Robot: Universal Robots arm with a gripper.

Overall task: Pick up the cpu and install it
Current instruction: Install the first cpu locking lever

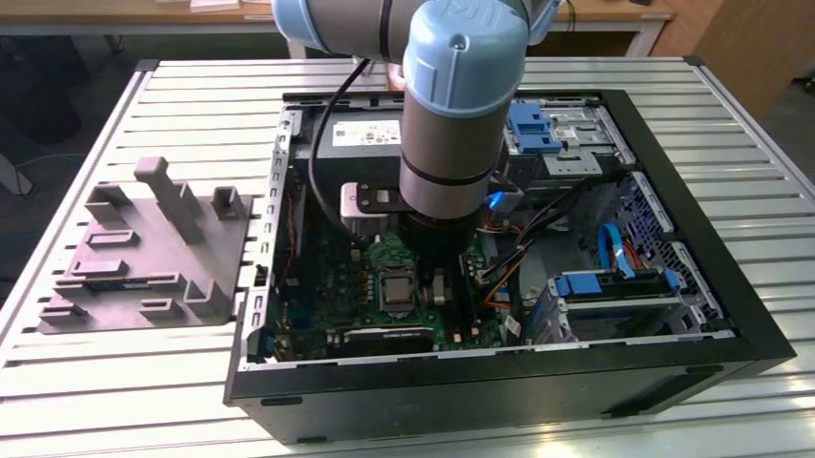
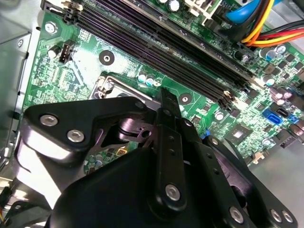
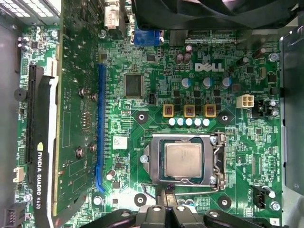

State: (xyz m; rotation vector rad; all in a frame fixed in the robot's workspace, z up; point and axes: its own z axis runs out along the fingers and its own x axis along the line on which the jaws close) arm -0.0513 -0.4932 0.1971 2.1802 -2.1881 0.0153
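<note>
The counter (image 1: 102, 382) carries an open computer case (image 1: 713, 315) in the middle of the exterior view, and the grey fixture (image 1: 140, 258) lies at middle left. Inside the case is the green motherboard (image 3: 190, 95). In the first wrist view the cpu (image 3: 183, 160) sits already in the socket frame (image 3: 218, 161), lower centre. So the placing seems done. The end effector (image 3: 165, 195) is just beside the socket, fingers close together and holding nothing.
</note>
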